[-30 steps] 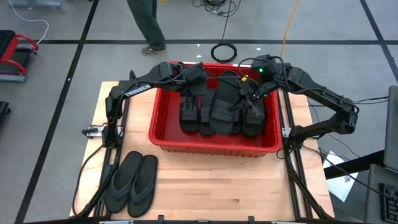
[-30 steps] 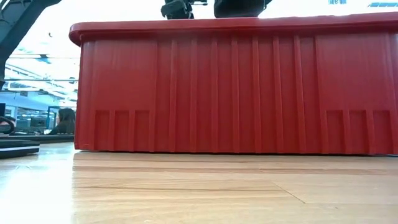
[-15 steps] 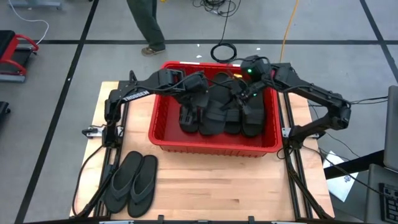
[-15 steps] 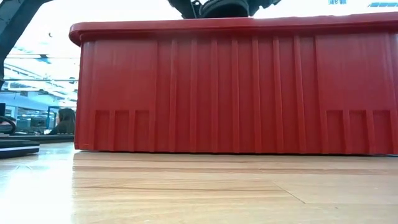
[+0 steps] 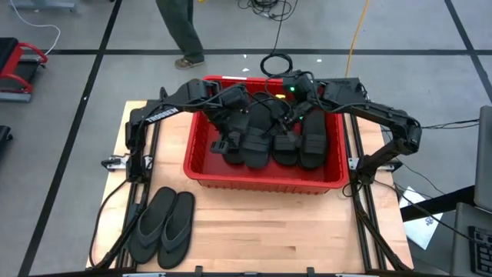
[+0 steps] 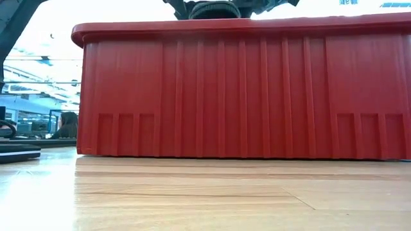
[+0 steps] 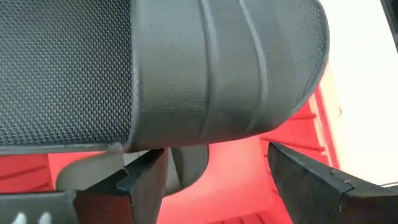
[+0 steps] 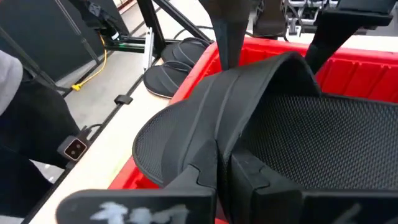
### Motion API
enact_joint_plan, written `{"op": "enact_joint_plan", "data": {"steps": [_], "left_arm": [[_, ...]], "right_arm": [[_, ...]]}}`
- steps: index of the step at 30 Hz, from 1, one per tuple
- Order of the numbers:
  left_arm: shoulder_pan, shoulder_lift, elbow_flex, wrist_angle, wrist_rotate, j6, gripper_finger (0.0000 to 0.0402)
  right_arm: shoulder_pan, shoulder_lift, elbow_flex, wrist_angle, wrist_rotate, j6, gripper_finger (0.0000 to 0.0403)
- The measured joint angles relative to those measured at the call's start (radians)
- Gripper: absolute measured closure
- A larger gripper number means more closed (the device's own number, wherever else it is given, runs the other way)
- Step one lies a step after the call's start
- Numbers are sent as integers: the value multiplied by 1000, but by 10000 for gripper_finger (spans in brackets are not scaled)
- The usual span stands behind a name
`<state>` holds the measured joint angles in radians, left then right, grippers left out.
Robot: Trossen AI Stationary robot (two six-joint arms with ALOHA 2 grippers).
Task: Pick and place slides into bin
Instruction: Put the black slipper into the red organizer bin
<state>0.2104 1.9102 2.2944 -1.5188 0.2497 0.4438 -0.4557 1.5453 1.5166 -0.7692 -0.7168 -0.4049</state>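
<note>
A red bin (image 5: 261, 178) stands mid-table with several black slides (image 5: 307, 142) lying side by side on its floor. My right gripper (image 5: 283, 131) reaches in from the right and is shut on one more band-strap slide (image 8: 180, 137), which is held at rim height (image 6: 212, 9). My left gripper (image 7: 217, 180) comes from the left and is open. Its fingers stand along the same long side of that slide; whether they touch it, I cannot tell. Two thong-style slides (image 5: 161, 223) lie flat on the table's near left part. My right gripper pinches the slide's wide strap (image 8: 219, 142) between its two fingers, at the strap's edge near where it meets the sole. The fingers slant down from the table's right side. The slide lies roughly level, sole down, over the bin (image 8: 205, 59).
The bin's front wall (image 6: 244, 90) fills the low view. A person's legs (image 5: 181, 31) stand beyond the far edge, near a coiled cable (image 5: 277, 63). Bare wood (image 5: 292, 231) spreads in front of the bin.
My right gripper has moved toward the table's left edge and down, carrying the slide across the bin's middle and lower. My left gripper has tipped and shifted slightly toward the near edge beside that slide.
</note>
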Motion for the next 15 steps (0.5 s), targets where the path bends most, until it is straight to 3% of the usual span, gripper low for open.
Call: {"op": "enact_joint_plan", "data": {"steps": [5, 12, 15], "left_arm": [[16, 0, -5, -50, 75, -16, 135], [23, 1, -8, -38, 313, -66, 135], [21, 1, -8, -40, 313, -57, 135]], "right_arm": [[-12, -2, -1, 44, 37, 10, 401], [-47, 3, -2, 63, 110, 11, 401], [-53, 5, -2, 57, 67, 12, 401]]}}
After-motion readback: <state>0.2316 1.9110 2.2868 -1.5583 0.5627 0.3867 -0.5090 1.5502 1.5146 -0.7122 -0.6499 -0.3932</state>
